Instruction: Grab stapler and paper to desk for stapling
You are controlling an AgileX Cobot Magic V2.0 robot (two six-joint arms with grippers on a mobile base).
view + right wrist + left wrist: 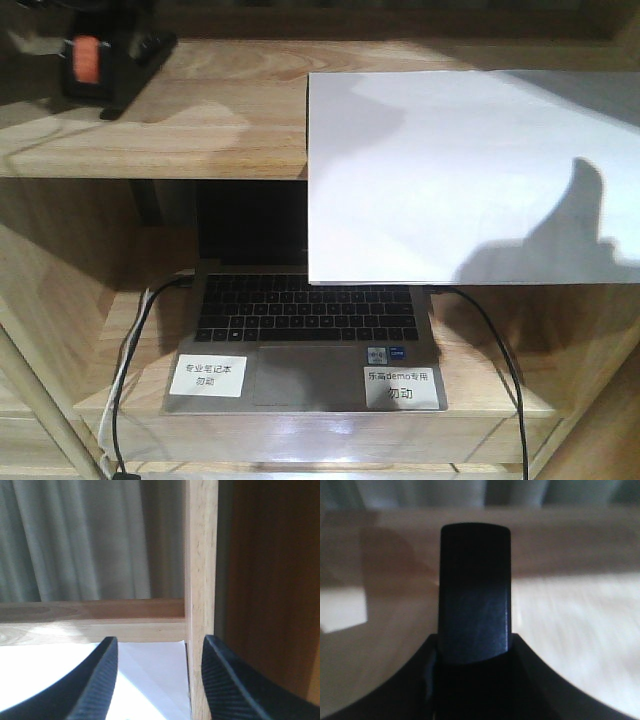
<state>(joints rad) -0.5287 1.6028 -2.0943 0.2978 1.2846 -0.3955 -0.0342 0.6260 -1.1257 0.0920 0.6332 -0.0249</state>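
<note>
in the front view the stapler point(88, 60) is seen at the far left of the desk point(200, 130). the paper point(470, 170) is laid on the right side, its near part jutting over the desk's edge above a laptop point(300, 330) on the shelf below. both things are judged to be at the desk already, so the stapling itself is taken as the step in hand.

in the left wrist view the left hand point(475, 640) appears closed around the stapler, which is gripped upright between the fingers, over the wood. the stapler is thus placed well apart from the paper. a carry to the right, onto a paper edge, is called for next.

in the right wrist view the right hand point(160, 640) is held wide open with nothing in it. it is held back from the far right corner of the paper and the desk's raised rim, pointing level toward them. a press on the sheet is probably needed to steady it.
</note>
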